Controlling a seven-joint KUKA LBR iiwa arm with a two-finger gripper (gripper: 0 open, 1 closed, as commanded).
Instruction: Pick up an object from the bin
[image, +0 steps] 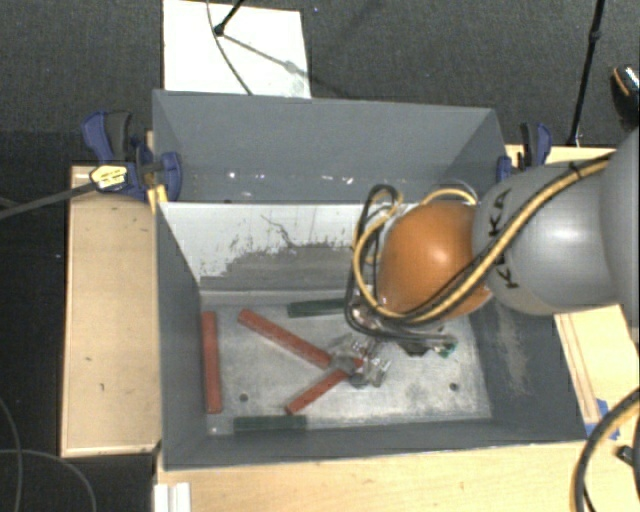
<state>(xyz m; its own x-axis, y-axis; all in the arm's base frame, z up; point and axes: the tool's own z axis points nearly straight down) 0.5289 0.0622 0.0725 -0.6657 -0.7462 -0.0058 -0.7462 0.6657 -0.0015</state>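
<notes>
Camera view shows me a lone red stick (210, 362) far to the left of my gripper (365, 368). Closer, a long red stick (285, 338) and a short red stick (318, 390) meet right at its tip. I cannot tell if the gripper is apart or together. I think it could pinch 2 sticks at once, or 1 could slip out.

Bare floor in your bin's (430, 396) right half. Centre's blocked: long red stick (285, 340) and short red stick (314, 393) meet at the claw (365, 368). A third red stick (211, 362) hugs the left wall, green bar (270, 424) the front.
</notes>
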